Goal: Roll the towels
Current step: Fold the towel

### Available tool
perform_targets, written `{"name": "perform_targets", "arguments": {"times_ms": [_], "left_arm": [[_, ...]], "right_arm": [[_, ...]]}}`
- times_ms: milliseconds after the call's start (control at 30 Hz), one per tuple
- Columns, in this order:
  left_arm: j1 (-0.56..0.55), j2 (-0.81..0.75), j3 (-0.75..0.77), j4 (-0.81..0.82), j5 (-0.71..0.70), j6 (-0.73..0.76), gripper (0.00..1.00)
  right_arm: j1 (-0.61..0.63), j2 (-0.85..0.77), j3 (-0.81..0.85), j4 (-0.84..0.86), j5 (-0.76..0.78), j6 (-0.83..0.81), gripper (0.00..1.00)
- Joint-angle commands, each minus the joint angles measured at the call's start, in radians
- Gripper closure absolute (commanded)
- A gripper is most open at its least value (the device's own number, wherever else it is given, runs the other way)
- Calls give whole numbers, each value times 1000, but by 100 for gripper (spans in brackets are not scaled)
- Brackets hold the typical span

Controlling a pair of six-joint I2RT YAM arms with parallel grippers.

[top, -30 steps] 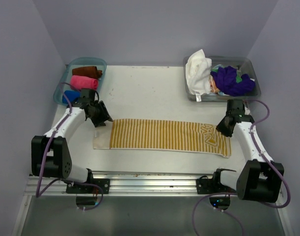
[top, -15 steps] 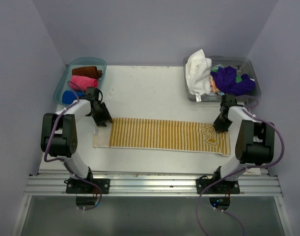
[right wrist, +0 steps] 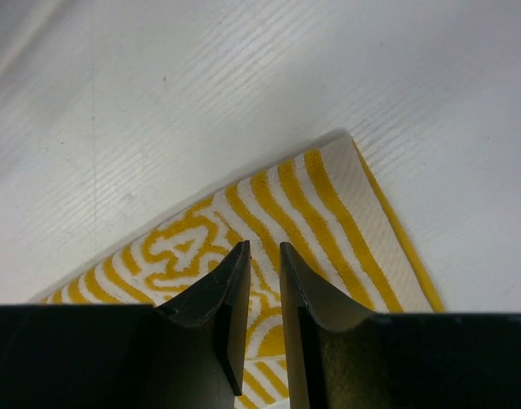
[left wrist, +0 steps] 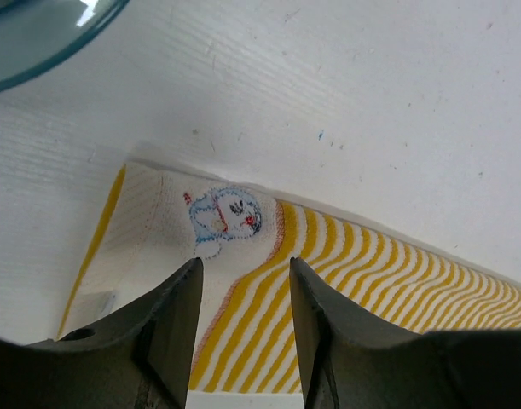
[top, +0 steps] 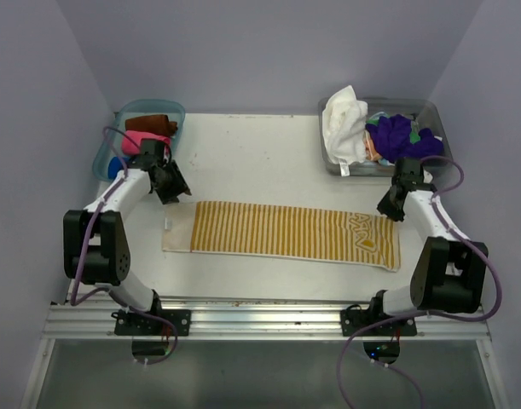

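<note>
Striped towel (top: pixel 281 232), mustard-yellow with white stripes, lies spread flat and lengthwise across the near half of the table (top: pixel 251 158), long edges running left to right; its left end is a plain white band bearing a small embroidered figure (left wrist: pixel 226 217); its right end carries yellow lettering (right wrist: pixel 179 251) woven into the stripes

Left hand (top: pixel 169 187) sits at the far left corner of the striped towel; the wrist view shows it released, fingers part open with nothing between them, the white band and the figure visible through the gap

Right hand (top: pixel 389 208) sits at the far right corner; the fingers stand close together with a narrow slit between them, grasping nothing, the lettering visible below

Far left: blue bin (top: pixel 105 152), just beyond the left hand, holds a blue towel (top: pixel 117 167), a pink towel (top: pixel 142 141) and a brown towel (top: pixel 153 124), each rolled

Far right: clear tray (top: pixel 441 128) holds a white towel (top: pixel 344 123) and a purple towel (top: pixel 401 141), both crumpled, the white one hanging over the tray's near rim
</note>
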Motion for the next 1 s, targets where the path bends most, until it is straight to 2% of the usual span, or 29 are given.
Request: {"name": "perform_targets", "arguments": {"times_ms": [0,167,300,467,767,967], "left_arm": [[7,57,36,43,-28,10,52],[7,157,34,85,-53,-8,53],[7,166,57,66,-79,-13,54],[4,61,71,29,-66,-3,53],[-159,-150,-3,-26,-148,-32,48],[-257,-74,-93,34,-85,-49,48]], "right_arm": [[-5,70,5,22,11,1,76],[-5,191,-1,68,14,16,78],[-5,205,-4,60,35,24,79],[-5,80,-14,33,17,13,78],[10,-194,-164,-29,-132,14,73],[58,-195,-267,9,-207,34,73]]}}
